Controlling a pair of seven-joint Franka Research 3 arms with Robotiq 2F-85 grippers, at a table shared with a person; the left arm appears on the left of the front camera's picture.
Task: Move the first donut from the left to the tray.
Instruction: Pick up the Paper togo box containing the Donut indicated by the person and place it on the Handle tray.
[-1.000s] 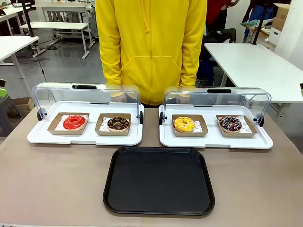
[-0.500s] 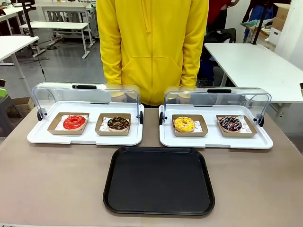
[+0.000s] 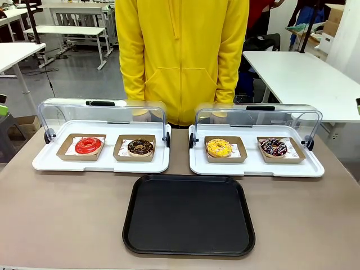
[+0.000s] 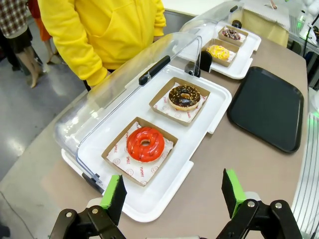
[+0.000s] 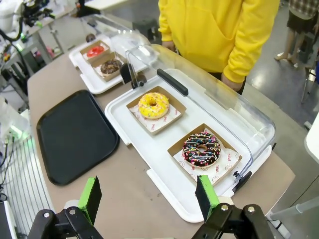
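Observation:
The red glazed donut (image 3: 89, 145) sits in its brown cardboard holder at the left end of the left white tray (image 3: 48, 163), whose clear lid is swung back. It lies just beyond my left gripper (image 4: 173, 195), as the red donut (image 4: 145, 144) in the left wrist view; that gripper is open and holds nothing. The black tray (image 3: 189, 214) lies bare at the table's front middle, also seen as the black tray (image 4: 266, 106) and the black tray (image 5: 76, 135). My right gripper (image 5: 150, 195) hangs open short of the right white tray (image 5: 165, 193).
A chocolate donut (image 3: 140, 147) shares the left white tray. The right white tray (image 3: 256, 167) holds a yellow donut (image 3: 218, 147) and a sprinkled chocolate donut (image 3: 273, 147). A person in a yellow hoodie (image 3: 181, 56) stands at the far edge with hands behind the lids.

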